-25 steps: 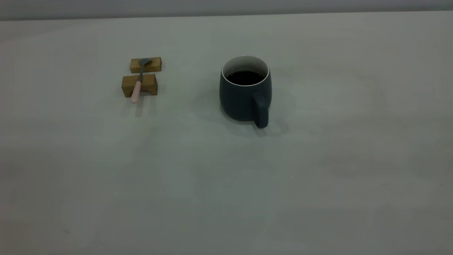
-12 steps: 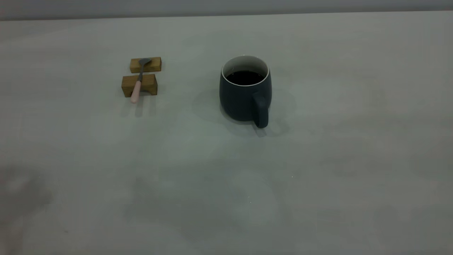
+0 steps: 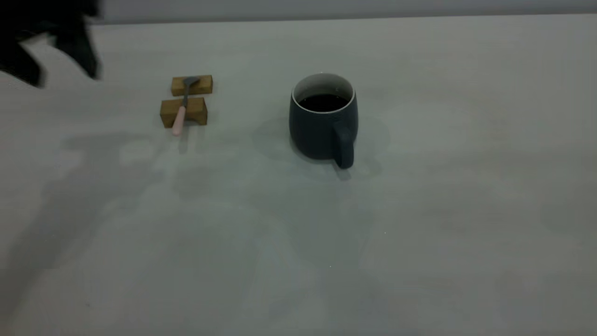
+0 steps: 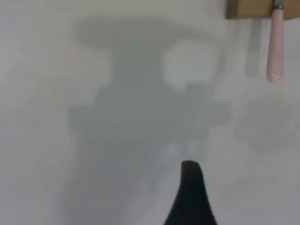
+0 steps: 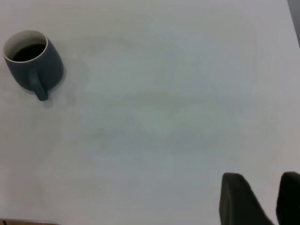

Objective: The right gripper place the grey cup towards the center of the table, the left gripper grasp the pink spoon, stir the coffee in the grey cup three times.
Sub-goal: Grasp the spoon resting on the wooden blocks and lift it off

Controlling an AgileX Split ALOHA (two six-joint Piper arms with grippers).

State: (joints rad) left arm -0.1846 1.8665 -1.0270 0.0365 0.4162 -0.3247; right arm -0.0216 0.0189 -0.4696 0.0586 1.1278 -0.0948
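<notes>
Change: left tool (image 3: 51,56) now entering exterior view at far corner, well left of grey cup (image 3: 323,122); a second ago you had no arm in view there. Its shadow falling across counter (image 3: 419,210) left of cup.

Meaning: judged as start of spoon grasp; cup already standing mid-counter, coffee (image 3: 323,102) inside, handle facing camera.

Pink spoon (image 3: 179,119): lying across two wooden blocks (image 3: 184,112), left of cup, untouched.

Left tool: hovering high, blurred; fully open.

Right tool (image 5: 260,199): idling well away from cup, fingers slightly parted, holding nothing.
</notes>
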